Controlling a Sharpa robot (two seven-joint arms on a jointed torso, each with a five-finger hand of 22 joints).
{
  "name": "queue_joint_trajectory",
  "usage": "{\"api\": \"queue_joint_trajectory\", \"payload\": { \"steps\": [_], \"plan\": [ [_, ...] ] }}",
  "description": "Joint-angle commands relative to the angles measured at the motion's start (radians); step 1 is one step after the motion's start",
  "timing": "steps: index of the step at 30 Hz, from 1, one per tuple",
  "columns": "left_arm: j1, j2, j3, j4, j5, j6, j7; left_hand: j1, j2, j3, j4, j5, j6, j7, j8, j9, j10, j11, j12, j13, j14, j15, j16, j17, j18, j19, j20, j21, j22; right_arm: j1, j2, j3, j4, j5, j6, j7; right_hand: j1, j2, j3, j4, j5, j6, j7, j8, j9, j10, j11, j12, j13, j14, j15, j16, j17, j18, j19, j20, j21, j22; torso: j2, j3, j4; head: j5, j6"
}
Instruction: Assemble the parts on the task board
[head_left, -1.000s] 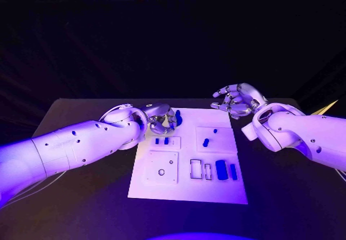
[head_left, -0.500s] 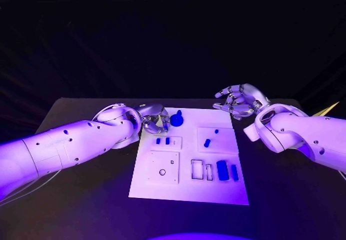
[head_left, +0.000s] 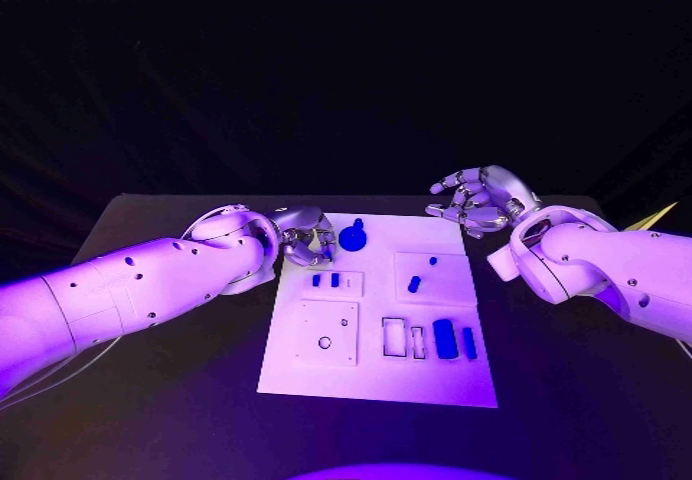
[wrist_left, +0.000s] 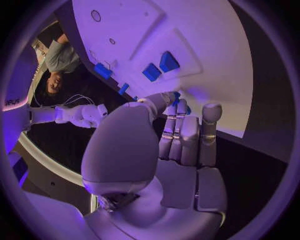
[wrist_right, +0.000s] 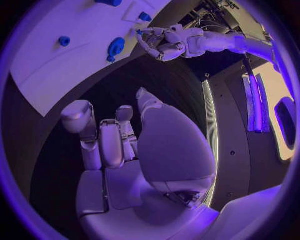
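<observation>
**Both hands at the board's far corners, the left holding a small blue part**

Left silver many-fingered hand (head_left: 307, 243) sits at the far left corner of the white rectangular task board (head_left: 378, 380), fingers curled in close together, a small blue part in their tips. In the left wrist view the same hand (wrist_left: 178, 145) has its fingertips (wrist_left: 211, 112) over the board's edge (wrist_left: 212, 65); whether they touch the board, cannot tell.

Just right of the left hand: a blue round knob-like part (head_left: 353, 237) standing on the board, near the fingers but apart from them. Nearer the robot than that hand: two small blue block parts (head_left: 326, 281) side by side in a raised white tile; they also show beyond the fingertips in the left wrist view (wrist_left: 160, 66). Further toward the robot: a white square plate with a small oval hole (head_left: 326, 335).

Middle of the board: a small blue slanted peg (head_left: 413, 284) on a second raised tile. Nearest the robot on the right: two blue upright bar parts (head_left: 454, 341) beside empty rectangular slot outlines (head_left: 392, 337).

Right silver many-fingered hand (head_left: 476, 201) hovers off the board's far right corner, fingers spread and bent, holding nothing; it (wrist_right: 119, 150) is well apart from all parts. Right wrist view shows the knob (wrist_right: 115, 48) and board (wrist_right: 56, 75) ahead of it.

No readable writing or labels.
</observation>
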Motion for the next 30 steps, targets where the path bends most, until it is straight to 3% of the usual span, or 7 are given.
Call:
{"api": "queue_joint_trajectory", "payload": {
  "steps": [1, 30],
  "plan": [
    [0.000, 0.004, 0.001, -0.001, 0.002, 0.006, 0.001, -0.016, 0.012, 0.032, -0.014, -0.006, 0.015, 0.004, -0.011, -0.004, 0.033, -0.005, 0.002, 0.001, 0.003, -0.003, 0.019, 0.014, -0.008, 0.012, 0.002, 0.015, 0.019, -0.001, 0.000, 0.000, 0.001, -0.001, 0.001, 0.002, -0.011, -0.001, 0.042, 0.003, 0.014, 0.012, 0.005, 0.022, 0.008, -0.032, -0.005, -0.009, -0.005, 0.008, -0.012, -0.012, -0.007, 0.022, -0.009, -0.002, -0.022, -0.004, 0.000, 0.0001, 0.0000, 0.000, -0.001],
    [-0.003, 0.026, -0.002, -0.023, 0.002, 0.039, 0.005, -0.016, 0.013, 0.028, -0.018, -0.009, 0.026, 0.002, -0.013, -0.002, 0.052, -0.008, -0.007, 0.004, 0.004, -0.005, 0.020, 0.013, -0.010, 0.015, 0.002, 0.018, 0.025, -0.001, -0.001, 0.000, 0.002, -0.001, 0.003, 0.002, -0.011, -0.001, 0.042, 0.003, 0.014, 0.012, 0.005, 0.022, 0.008, -0.032, -0.005, -0.009, -0.005, 0.008, -0.012, -0.012, -0.007, 0.022, -0.009, -0.002, -0.022, -0.004, 0.000, -0.0005, 0.0006, -0.002, -0.004]
  ]
}}
